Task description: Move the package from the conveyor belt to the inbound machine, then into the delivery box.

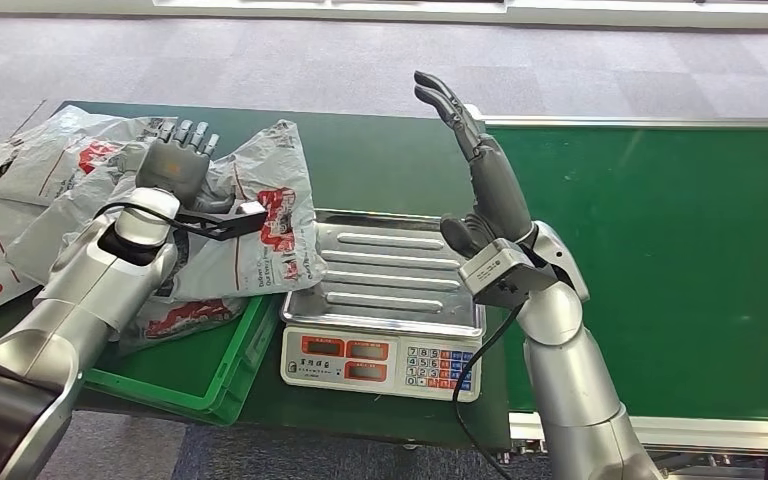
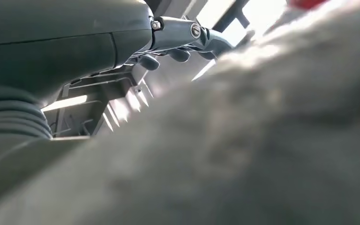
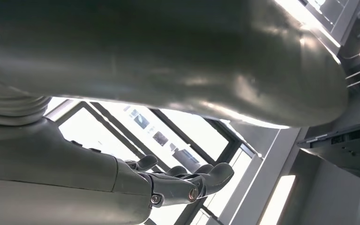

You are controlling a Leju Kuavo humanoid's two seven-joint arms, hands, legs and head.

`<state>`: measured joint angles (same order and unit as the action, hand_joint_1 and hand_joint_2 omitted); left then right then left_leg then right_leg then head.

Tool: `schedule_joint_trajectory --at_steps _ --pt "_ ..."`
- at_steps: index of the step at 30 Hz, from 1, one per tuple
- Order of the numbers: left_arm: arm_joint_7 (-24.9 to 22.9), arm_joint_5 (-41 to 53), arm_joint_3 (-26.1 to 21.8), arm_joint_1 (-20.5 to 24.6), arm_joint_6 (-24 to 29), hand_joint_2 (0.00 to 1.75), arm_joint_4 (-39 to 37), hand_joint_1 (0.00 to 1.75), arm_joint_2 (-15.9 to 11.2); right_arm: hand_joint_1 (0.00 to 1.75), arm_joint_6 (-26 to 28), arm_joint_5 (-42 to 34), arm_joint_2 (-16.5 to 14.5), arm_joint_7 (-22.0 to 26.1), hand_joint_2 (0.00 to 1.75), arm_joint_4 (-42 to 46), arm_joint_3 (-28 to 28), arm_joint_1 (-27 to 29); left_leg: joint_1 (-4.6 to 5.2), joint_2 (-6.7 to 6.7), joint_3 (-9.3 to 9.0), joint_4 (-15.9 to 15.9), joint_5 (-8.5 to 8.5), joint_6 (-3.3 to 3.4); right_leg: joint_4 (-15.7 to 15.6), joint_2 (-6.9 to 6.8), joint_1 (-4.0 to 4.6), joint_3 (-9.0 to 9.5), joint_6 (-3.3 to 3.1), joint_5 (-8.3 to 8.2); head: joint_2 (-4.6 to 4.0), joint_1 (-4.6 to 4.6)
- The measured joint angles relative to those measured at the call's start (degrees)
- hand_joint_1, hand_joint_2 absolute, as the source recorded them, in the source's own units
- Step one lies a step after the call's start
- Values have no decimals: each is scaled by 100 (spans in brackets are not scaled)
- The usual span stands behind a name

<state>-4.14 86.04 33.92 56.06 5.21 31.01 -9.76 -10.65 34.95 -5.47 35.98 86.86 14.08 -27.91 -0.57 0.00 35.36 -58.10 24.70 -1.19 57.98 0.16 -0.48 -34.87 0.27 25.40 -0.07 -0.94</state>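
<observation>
A grey plastic package (image 1: 270, 235) with red print lies crumpled across the green delivery box (image 1: 215, 380), its edge hanging toward the scale. My left hand (image 1: 173, 165) is over its upper part, fingers straight and spread, holding nothing I can make out. The left wrist view has the package (image 2: 262, 140) blurred and very close under the fingers (image 2: 187, 35). My right hand (image 1: 485, 180) is raised above the scale's far right corner, fingers (image 3: 192, 180) stretched upward and empty.
The inbound scale (image 1: 385, 362) with a bare steel pan (image 1: 400, 275) stands between the box and the green conveyor belt (image 1: 670, 260). More grey packages (image 1: 20, 175) are heaped at the left. A black cable (image 1: 475, 370) hangs from my right wrist.
</observation>
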Motion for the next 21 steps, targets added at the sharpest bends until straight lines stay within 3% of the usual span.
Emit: schedule_joint_trajectory --at_steps 3,5,6,8,11,13,15,18,21 --pt "469 -384 -380 -165 1558 0 530 0 82 0 47 2 18 -7 0 53 -11 119 0 -5 3 -4 0 0 0 -5 -1 -4 0 0 0 -1" --pt "1551 -1513 -1021 -461 2396 0 1546 0 276 0 64 5 35 -14 0 139 -38 257 0 -12 11 -4 3 3 0 -10 -4 -5 1 2 0 0" --pt "2121 -2446 -1387 -647 2442 0 2195 0 407 0 67 7 40 -16 0 167 -50 302 0 -3 13 -4 7 5 0 -2 -8 -8 1 2 0 2" --pt "2902 -4957 -2059 -1044 1833 0 3561 0 680 0 78 5 42 -14 0 185 -67 333 5 43 7 -3 24 12 -1 39 -17 -15 2 2 0 2" --pt "3457 -9179 -2885 -1646 452 0 5295 0 1065 0 123 -22 43 9 0 186 -92 363 14 91 -10 -2 45 13 -2 80 -19 -16 5 6 0 0" --pt "3696 -11021 -3279 -1999 -120 0 6067 0 1281 0 167 -62 43 38 0 191 -104 396 10 86 -10 -2 45 12 -2 75 -15 -14 5 12 0 0" --pt "3844 -11695 -3597 -2332 -586 0 6663 0 1473 0 206 -122 42 75 0 217 -112 438 5 75 -9 -1 43 9 -2 66 -10 -10 3 18 0 -2" --pt "4000 -10975 -3936 -2759 -1079 0 7349 0 1727 0 238 -193 40 116 0 294 -134 524 1 64 -8 0 41 7 -2 54 -1 -7 1 21 0 -1" --pt "4069 -10465 -4052 -2924 -1209 0 7681 0 1862 0 241 -204 40 128 0 339 -142 563 2 54 -8 0 41 7 -2 41 -2 -2 2 22 0 -1"
